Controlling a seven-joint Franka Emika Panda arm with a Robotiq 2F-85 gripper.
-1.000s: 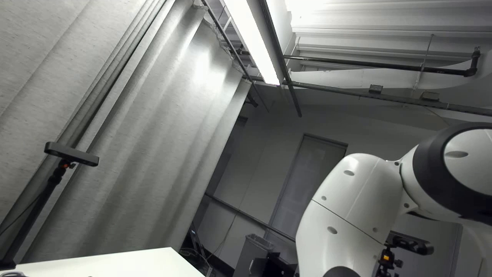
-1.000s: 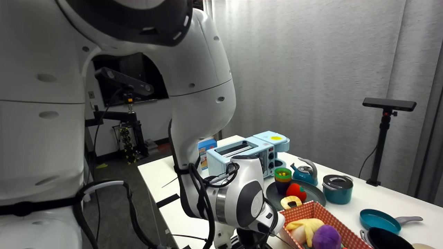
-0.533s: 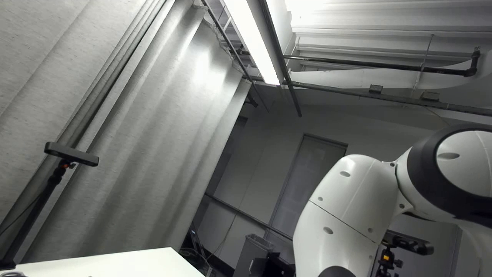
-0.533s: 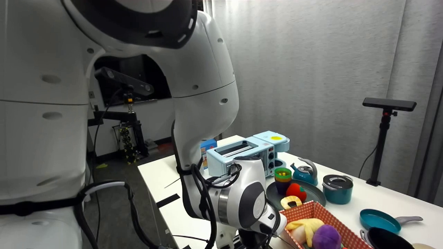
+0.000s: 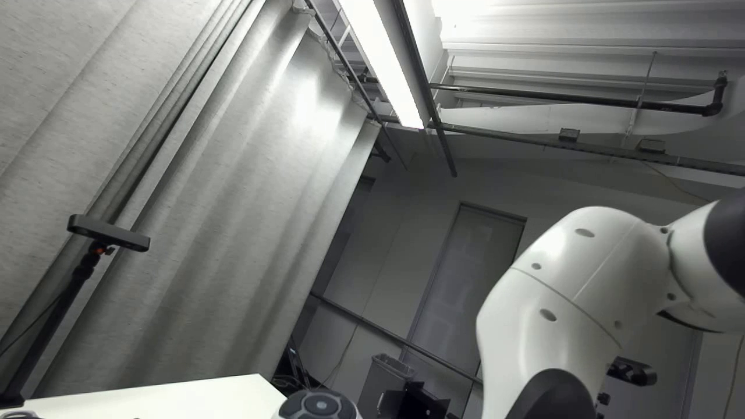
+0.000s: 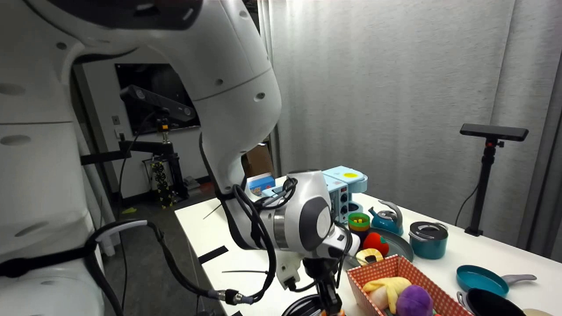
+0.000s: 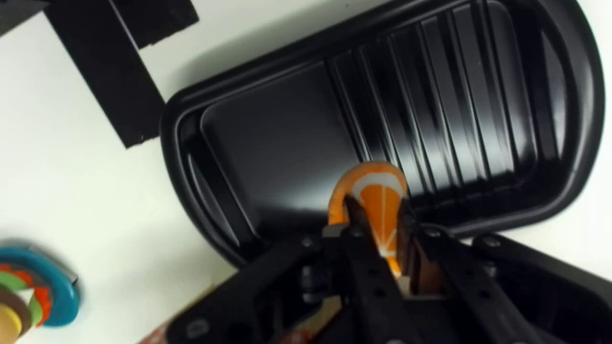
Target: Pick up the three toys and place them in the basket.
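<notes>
In the wrist view an orange-slice toy (image 7: 382,200) sits pinched between the dark fingers of my gripper (image 7: 378,208), above a black ribbed tray. A sliver of the same orange toy (image 6: 341,313) peeks out under the gripper at the bottom edge in an exterior view. The red-checked basket (image 6: 362,292) stands just right of the gripper there. Inside it lie a yellow plush toy (image 6: 388,287) and a purple plush toy (image 6: 414,302), with a little red beside them. The basket's lower part is cut off by the frame.
The black tray (image 7: 277,138) lies under the gripper. A grey plate (image 6: 401,248) with a red toy (image 6: 376,244) and a pineapple slice (image 6: 369,256) stands behind the basket. Nearby are a teal pot (image 6: 428,243), a teal pan (image 6: 480,280) and a toaster (image 6: 338,188).
The arm has risen, bringing the gripper and a bit of orange into sight at the bottom of an exterior view. The basket and the toys in it have stayed put.
</notes>
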